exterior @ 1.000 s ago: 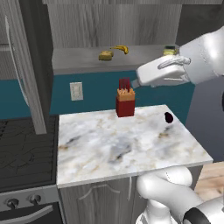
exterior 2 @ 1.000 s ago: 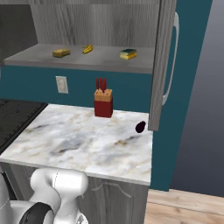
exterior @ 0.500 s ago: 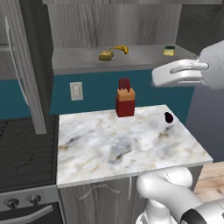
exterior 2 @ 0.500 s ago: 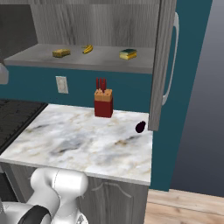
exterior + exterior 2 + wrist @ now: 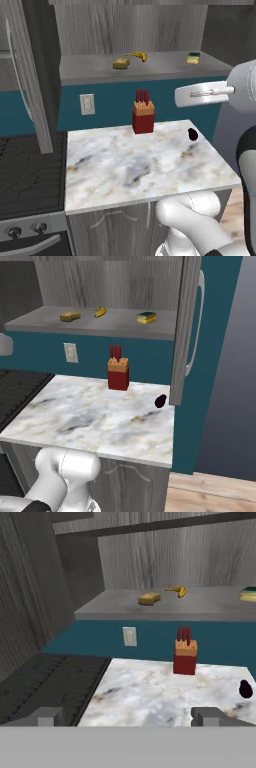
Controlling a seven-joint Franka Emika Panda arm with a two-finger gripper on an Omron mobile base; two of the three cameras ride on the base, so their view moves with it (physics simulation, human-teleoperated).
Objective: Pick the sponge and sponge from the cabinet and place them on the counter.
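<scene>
On the grey shelf (image 5: 90,70) of the open cabinet lies a tan sponge (image 5: 120,63) (image 5: 70,316) (image 5: 150,598). Further right on the same shelf sits a yellow sponge with a dark green top (image 5: 193,58) (image 5: 146,317) (image 5: 248,594). The marble counter (image 5: 130,170) (image 5: 150,699) lies below the shelf. My gripper (image 5: 127,717) is open, its two tips wide apart with nothing between them. It hangs well back from the shelf, facing cabinet and counter. The arm's white end (image 5: 202,95) reaches in from the right, above the counter's right side.
A banana (image 5: 137,56) (image 5: 176,590) lies between the two sponges. A red knife block (image 5: 143,117) (image 5: 118,373) stands at the counter's back, a small dark round thing (image 5: 192,134) (image 5: 160,401) right of it. Cabinet doors (image 5: 30,75) (image 5: 187,321) hang open either side. The stovetop (image 5: 25,170) is left.
In the left base view the arm's white end has drawn back to the right and dropped a little. The sponges, banana and knife block have not moved.
</scene>
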